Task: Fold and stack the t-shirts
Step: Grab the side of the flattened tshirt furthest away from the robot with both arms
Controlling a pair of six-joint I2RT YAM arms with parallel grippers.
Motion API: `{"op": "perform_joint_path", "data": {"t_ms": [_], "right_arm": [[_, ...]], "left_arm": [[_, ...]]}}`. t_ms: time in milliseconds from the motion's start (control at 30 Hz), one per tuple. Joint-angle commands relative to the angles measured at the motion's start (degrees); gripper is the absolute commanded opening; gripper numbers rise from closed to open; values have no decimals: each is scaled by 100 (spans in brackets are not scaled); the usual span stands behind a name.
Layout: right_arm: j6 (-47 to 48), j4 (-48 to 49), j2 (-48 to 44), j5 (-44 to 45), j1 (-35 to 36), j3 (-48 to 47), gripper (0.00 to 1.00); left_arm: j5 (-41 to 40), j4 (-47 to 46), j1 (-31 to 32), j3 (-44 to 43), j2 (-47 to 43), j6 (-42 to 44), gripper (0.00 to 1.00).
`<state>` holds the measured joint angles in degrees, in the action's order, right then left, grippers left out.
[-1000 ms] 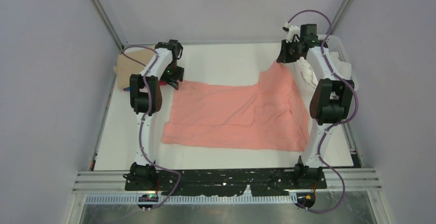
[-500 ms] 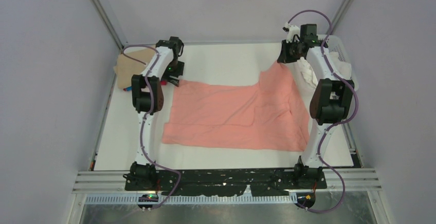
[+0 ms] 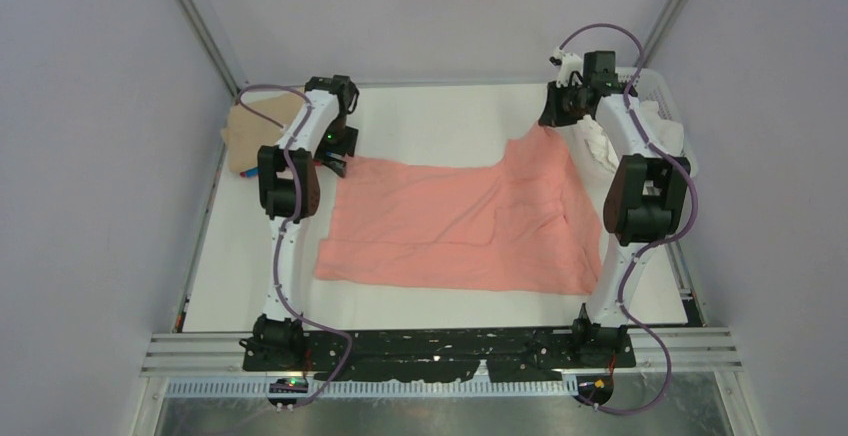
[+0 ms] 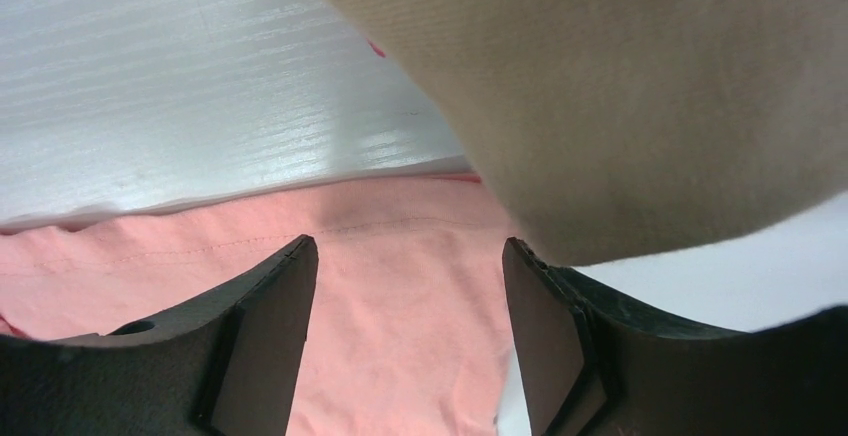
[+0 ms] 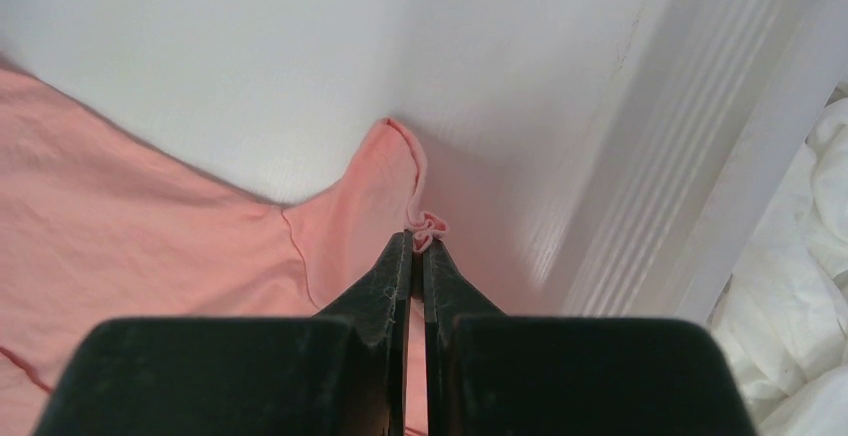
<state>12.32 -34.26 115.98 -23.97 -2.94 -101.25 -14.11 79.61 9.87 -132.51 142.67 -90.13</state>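
The large salmon-pink t-shirt [image 3: 460,221] lies spread across the middle of the white table. My right gripper [image 3: 549,121] is shut on its far right corner and holds that corner lifted; the pinched cloth [image 5: 425,224] bunches at the fingertips. My left gripper [image 3: 338,163] is open just above the shirt's far left corner [image 4: 400,296], its jaws on either side of the cloth. A folded tan t-shirt [image 3: 252,124] lies at the far left and fills the upper right of the left wrist view [image 4: 640,86]. Blue and magenta cloth peeks out beside it [image 3: 246,171].
A white lattice basket [image 3: 668,106] holding white cloth [image 5: 800,286] stands at the far right, beside the right arm. The basket's side runs close to the right gripper. Bare table [image 3: 440,121] lies beyond the pink shirt.
My left gripper has shifted slightly toward the shirt's far left corner. My right gripper has carried the shirt's far right corner slightly down and toward the front.
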Motion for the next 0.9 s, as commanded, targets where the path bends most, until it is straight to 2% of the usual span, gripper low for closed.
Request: {"op": "perform_joint_path", "data": {"t_ms": [0, 200, 267, 333, 467, 567, 633, 700, 800, 867], "right_arm": [[32, 261, -572, -152, 48, 51, 6], [24, 268, -564, -241, 52, 43, 6], [25, 270, -556, -289, 48, 42, 6], [11, 267, -532, -324, 48, 32, 6], [16, 232, -519, -324, 48, 6, 6], [50, 226, -517, -285, 50, 11, 6], [78, 183, -508, -242, 48, -25, 6], [100, 163, -519, -221, 55, -9, 6], [152, 204, -545, -221, 69, 29, 6], [207, 193, -547, -128, 81, 19, 6]], "left_arm": [[-164, 119, 15, -199, 0, 85, 72], [6, -199, 0, -262, 62, 464, 79], [273, -718, -26, -207, 50, 1119, 78], [870, -1453, -83, -143, 64, 2057, 77], [2135, -1613, -319, -148, 28, 3460, 75], [2263, -1413, -316, 197, -413, 4711, 78], [2280, -1337, -343, 421, -717, 5644, 84], [2287, -1140, -446, 305, -795, 6587, 85], [1949, -1086, -585, 49, -698, 7326, 85], [1252, -1219, -536, 88, -698, 7640, 83]]}}
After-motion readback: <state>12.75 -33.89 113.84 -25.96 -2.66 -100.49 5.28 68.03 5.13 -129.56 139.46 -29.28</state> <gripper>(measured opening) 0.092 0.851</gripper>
